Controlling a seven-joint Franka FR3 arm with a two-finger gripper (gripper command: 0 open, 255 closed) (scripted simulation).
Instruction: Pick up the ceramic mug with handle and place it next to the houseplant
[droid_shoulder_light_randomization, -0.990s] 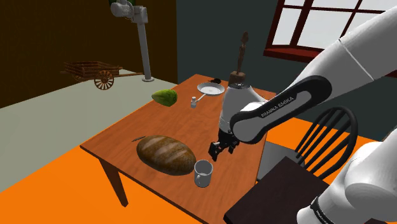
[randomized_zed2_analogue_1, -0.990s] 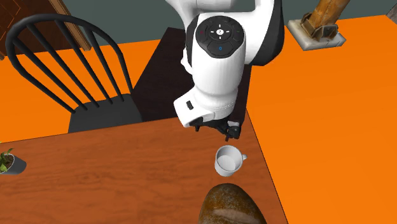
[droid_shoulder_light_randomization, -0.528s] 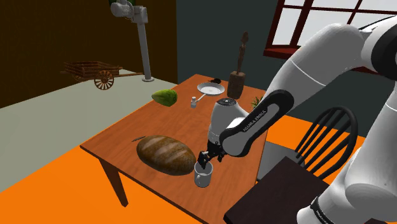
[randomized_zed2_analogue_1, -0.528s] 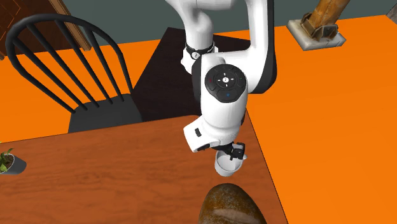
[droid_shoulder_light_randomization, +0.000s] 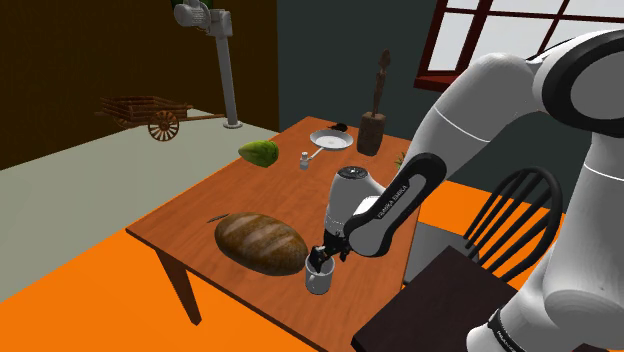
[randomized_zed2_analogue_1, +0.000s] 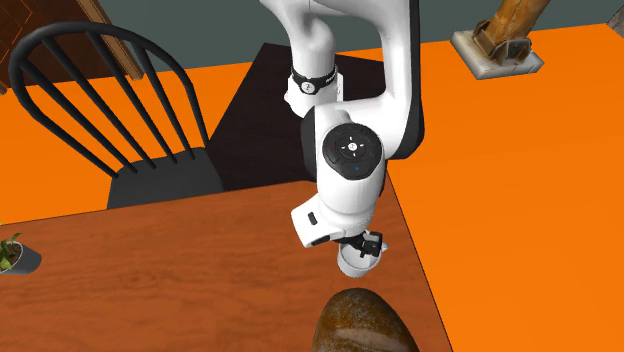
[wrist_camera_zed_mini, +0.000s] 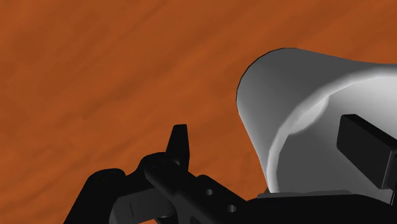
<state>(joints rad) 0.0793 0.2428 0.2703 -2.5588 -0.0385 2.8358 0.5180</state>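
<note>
Plain pale grey-white mug stands upright on the reddish-brown wooden table, mouth up, long axis vertical. Handle is hidden under the hand, so its heading cannot be told. Mug sits near the table corner closest to the stand, close to the edge there, just beside the end of a big brown oval bread loaf. All-black two-finger gripper is down over the rim, released. In the wrist view one finger is outside the wall, with a strip of wood showing between it and the mug. The other finger is over the inside; whether it touches the wall is unclear. Nothing is clasped. In the second exterior view the small green houseplant in a grey pot sits at the left edge, well apart from the mug, with bare wood between them. Black spindle-back chair stands off the same long edge. Orange floor lies beyond the corner on that view's right.
</note>
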